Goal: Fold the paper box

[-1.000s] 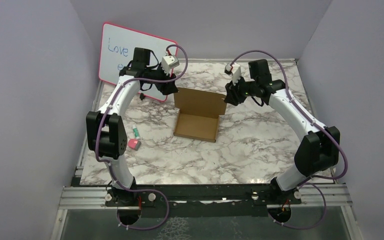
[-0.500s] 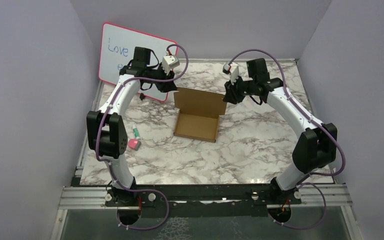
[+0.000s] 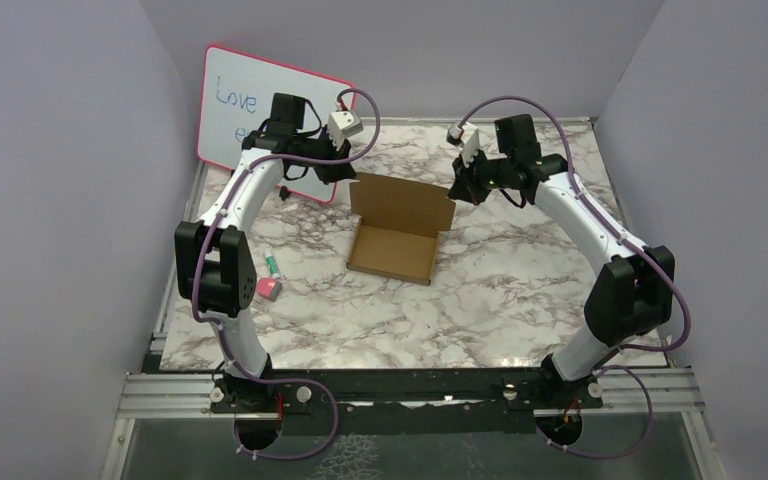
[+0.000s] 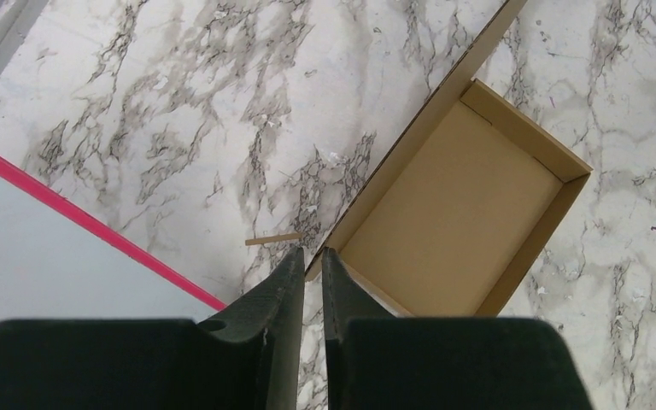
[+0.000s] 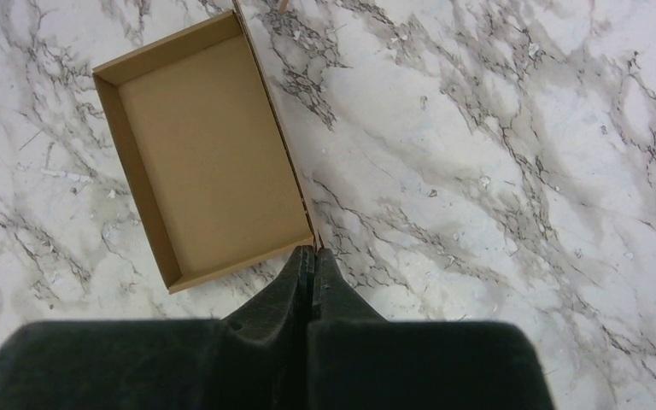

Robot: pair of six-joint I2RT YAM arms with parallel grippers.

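Note:
The paper box [image 3: 392,255] is a shallow brown cardboard tray in the middle of the marble table, with its lid [image 3: 400,203] standing up at the far side. My left gripper [image 3: 352,178] is at the lid's upper left corner. In the left wrist view its fingers [image 4: 310,252] are nearly together, with the lid's corner in the narrow gap, above the tray [image 4: 453,213]. My right gripper [image 3: 454,190] is at the lid's upper right corner. Its fingers [image 5: 313,250] are pressed together on the lid's edge, beside the tray [image 5: 209,145].
A pink-framed whiteboard [image 3: 250,110] leans on the back left wall just behind the left arm, and its frame [image 4: 94,224] shows close to the left gripper. A pink eraser [image 3: 267,289] and a green marker [image 3: 272,265] lie left of the box. A small cardboard sliver [image 4: 273,240] lies on the table.
Both grippers have closed at the lid's upper corners. The lid stands slightly more upright than before. The tray has not moved.

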